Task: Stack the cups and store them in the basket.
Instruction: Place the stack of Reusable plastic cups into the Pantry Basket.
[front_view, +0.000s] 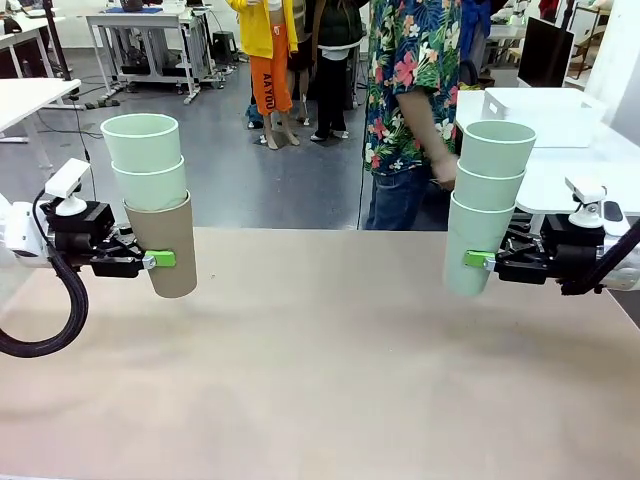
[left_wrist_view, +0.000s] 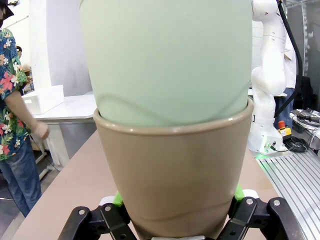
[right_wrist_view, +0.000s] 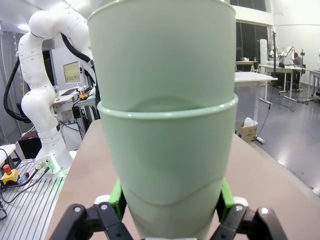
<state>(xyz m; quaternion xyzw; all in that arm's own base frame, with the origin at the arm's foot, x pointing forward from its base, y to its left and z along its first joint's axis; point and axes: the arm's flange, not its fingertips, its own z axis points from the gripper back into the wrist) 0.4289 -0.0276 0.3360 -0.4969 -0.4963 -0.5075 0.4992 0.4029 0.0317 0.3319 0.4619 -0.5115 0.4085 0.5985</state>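
Stacking midway: tan-based stack (front_view: 153, 205) clamped in left jaws, mint stack (front_view: 486, 205) in right jaws; next, nesting both.

I'm getting bright, even overhead light in all three views; the surface (front_view: 330, 350) is showing only faint, soft shadows. In both wrist views the cups (left_wrist_view: 170, 65) are sitting so close that they're bulging through the wide lens, and background verticals are leaning at the edges.
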